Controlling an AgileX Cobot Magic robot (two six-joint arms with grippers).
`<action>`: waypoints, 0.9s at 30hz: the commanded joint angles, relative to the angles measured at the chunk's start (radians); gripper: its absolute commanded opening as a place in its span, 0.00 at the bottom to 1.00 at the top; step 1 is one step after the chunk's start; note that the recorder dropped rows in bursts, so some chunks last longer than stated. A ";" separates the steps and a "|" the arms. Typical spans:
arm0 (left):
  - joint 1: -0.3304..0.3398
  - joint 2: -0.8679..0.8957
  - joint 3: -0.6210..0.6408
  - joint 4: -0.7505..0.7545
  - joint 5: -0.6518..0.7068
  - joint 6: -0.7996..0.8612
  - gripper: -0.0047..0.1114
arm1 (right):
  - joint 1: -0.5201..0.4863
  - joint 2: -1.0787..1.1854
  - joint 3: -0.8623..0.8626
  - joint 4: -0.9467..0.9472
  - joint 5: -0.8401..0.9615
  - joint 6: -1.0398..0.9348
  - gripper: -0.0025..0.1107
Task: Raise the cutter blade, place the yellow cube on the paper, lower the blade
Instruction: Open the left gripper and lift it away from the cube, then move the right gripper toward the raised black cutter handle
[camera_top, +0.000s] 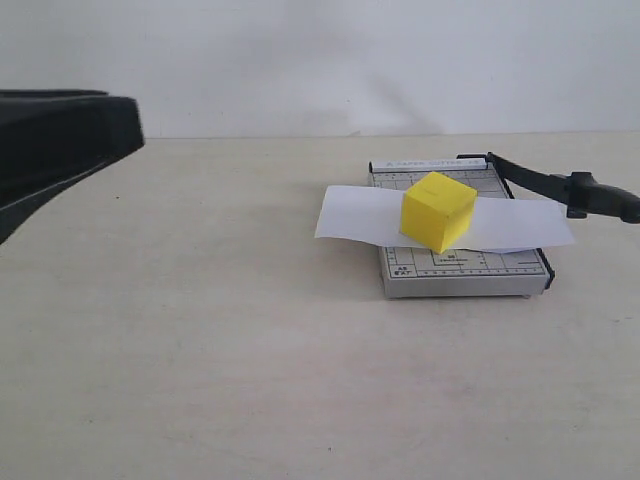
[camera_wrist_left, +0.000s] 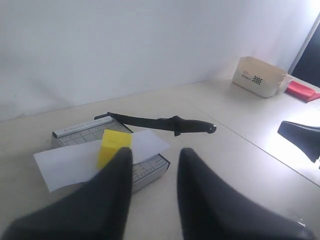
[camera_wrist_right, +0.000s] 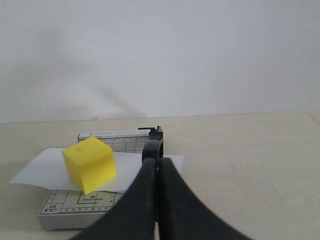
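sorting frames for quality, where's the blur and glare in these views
Exterior view: the left arm is a dark out-of-focus mass at the edge, the yellow cube sharp. Left wrist view: the left gripper looms blurred up close, glare whitens part of the table. Right wrist view: the right gripper is blurred, the paper beyond it crisp.

The yellow cube (camera_top: 438, 210) sat on the creased white paper (camera_top: 350, 215), which lay across the grey trimmer base (camera_top: 460, 270), both ends overhanging. The black cutter blade (camera_top: 545, 183) stood lifted off the base, hinged at its far corner.
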 joint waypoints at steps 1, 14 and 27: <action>0.002 -0.101 0.075 -0.007 -0.021 -0.015 0.12 | -0.001 -0.004 0.002 0.008 -0.014 0.000 0.02; 0.002 -0.343 0.393 -0.007 -0.133 -0.157 0.08 | -0.001 -0.004 0.002 0.016 -0.014 0.047 0.02; 0.002 -0.652 0.549 -0.007 0.114 -0.180 0.08 | -0.001 -0.004 0.002 0.016 -0.014 0.047 0.02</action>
